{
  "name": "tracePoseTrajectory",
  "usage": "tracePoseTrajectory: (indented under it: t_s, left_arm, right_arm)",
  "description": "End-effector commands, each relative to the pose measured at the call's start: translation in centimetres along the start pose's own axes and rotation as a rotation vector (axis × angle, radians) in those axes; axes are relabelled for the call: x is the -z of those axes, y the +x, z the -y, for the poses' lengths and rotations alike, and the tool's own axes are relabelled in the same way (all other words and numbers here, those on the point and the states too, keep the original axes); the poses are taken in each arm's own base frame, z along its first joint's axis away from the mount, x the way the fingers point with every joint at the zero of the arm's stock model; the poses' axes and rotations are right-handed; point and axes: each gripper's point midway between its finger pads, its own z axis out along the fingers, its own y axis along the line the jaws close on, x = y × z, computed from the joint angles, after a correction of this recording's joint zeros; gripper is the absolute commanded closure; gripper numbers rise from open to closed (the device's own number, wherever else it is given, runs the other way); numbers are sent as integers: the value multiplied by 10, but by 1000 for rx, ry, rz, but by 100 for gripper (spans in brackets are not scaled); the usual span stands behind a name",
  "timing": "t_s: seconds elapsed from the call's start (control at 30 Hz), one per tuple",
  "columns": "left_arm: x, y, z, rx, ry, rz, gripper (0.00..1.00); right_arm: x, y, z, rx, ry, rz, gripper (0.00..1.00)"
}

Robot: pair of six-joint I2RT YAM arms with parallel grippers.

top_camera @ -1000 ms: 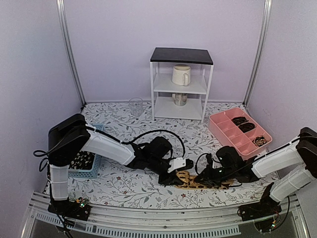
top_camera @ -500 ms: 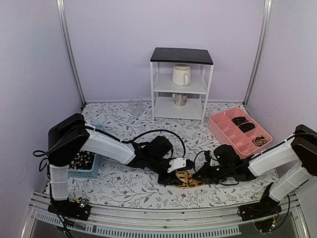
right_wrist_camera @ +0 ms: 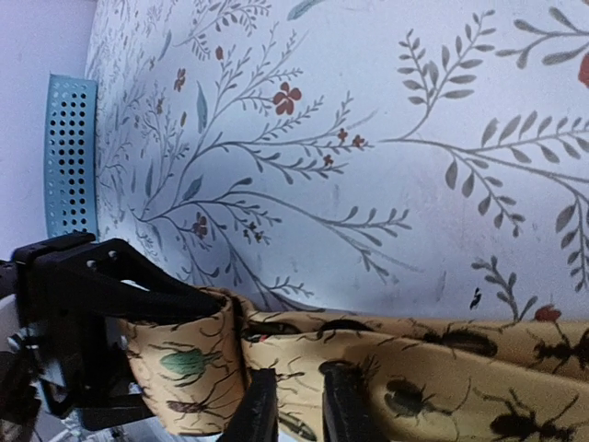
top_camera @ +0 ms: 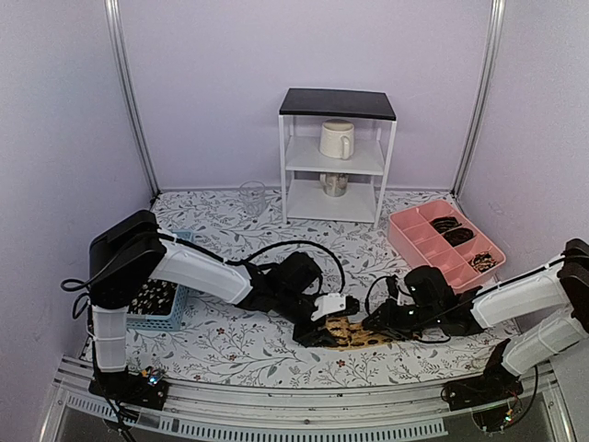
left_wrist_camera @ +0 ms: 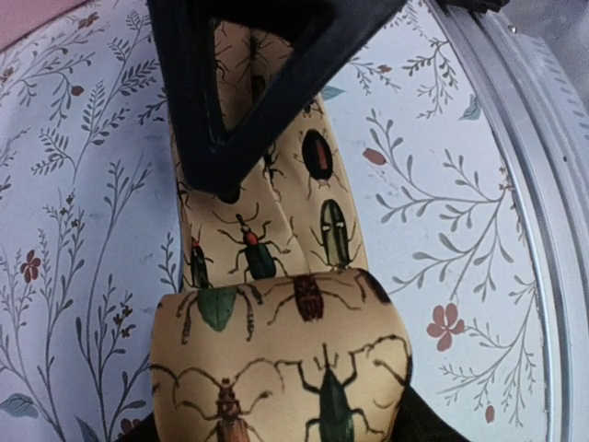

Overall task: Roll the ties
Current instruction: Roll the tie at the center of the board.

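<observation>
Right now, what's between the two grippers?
Only the tan beetle-print tie, partly rolled at the left gripper, flat toward the right gripper; right wrist view.

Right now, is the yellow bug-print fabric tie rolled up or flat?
Partly rolled: one end of the yellow bug-print tie curls over; the rest lies flat.

The 2 arms meet low at the near middle of the table (top_camera: 230,343). The left gripper (top_camera: 324,335) and right gripper (top_camera: 374,326) sit close together over the tie (top_camera: 354,336), closing that gap. Left of them, bare tabletop runs to the blue basket (top_camera: 173,318). Behind them, an open strip reaches the white shelf (top_camera: 336,158) and the glass (top_camera: 252,196). The pink tray (top_camera: 425,250) crowds the right side, just behind the right arm.
</observation>
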Motion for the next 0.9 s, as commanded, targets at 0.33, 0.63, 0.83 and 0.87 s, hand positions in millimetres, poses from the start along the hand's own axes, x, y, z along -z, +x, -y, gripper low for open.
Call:
tracePoseTrajectory:
  t_s: [0.33,0.63,0.83,0.87]
  left_arm:
    - [11,-21,-4,8,-30,42,35]
    - [25,-27,-7,24,-86,80,32]
    - [40,-31,-5,39,-117,118,31]
    - [42,-31,-4,43,-121,120,31]
  right_arm:
    - [14,0,-45,-21,-176,-20,57]
    - [0,1,-56,-46,-198,-42,54]
    - [-4,1,-60,-46,-204,-52,54]
    - [-5,1,-60,-47,-203,-54,55]
